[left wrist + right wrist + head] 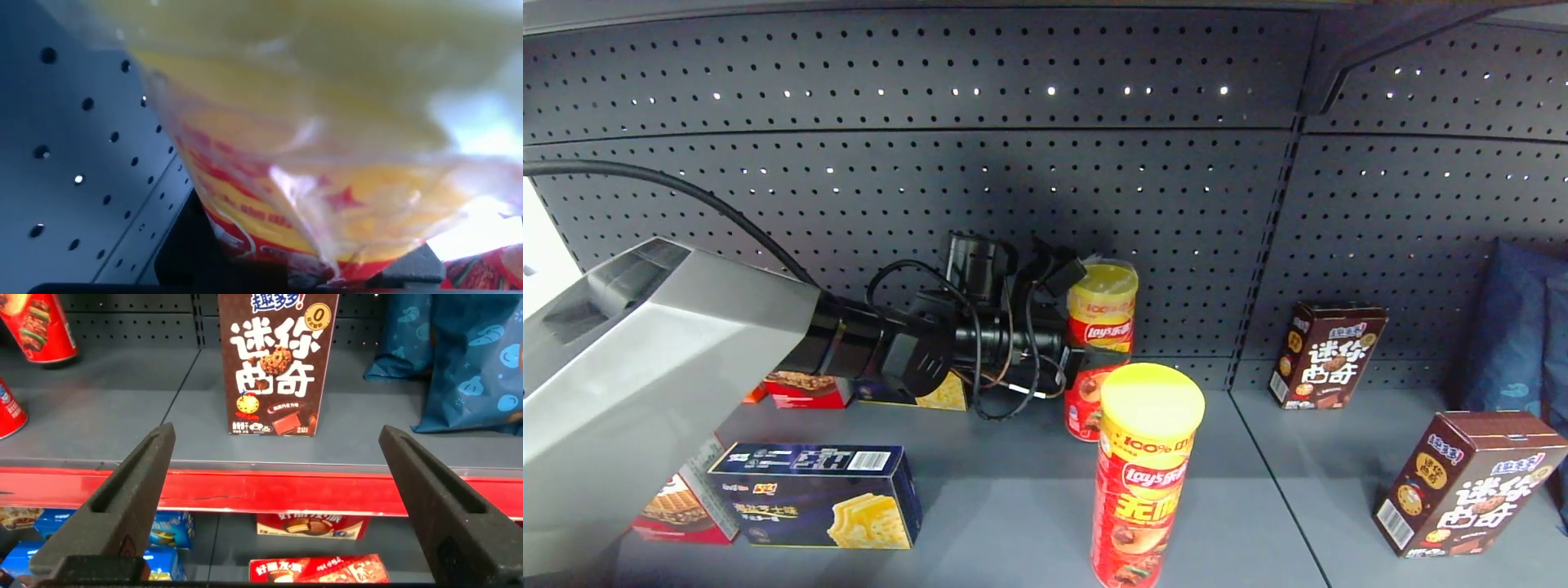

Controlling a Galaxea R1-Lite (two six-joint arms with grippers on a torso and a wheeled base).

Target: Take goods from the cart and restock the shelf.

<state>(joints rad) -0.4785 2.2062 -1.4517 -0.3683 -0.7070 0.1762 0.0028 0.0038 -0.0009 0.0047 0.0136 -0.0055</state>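
The left claw (1082, 359) pinches a chip can (1103, 309) mid-body, the can already upright; beyond the spread right claw (278, 437) stands a brown box (274, 367).

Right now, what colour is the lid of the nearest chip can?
Yellow lid, best in the head view.

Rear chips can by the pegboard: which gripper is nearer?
Left. The left gripper is at the rear chips can, fingers either side of it. The right gripper hangs open in front of the shelf edge, facing a brown cookie box, away from the can.
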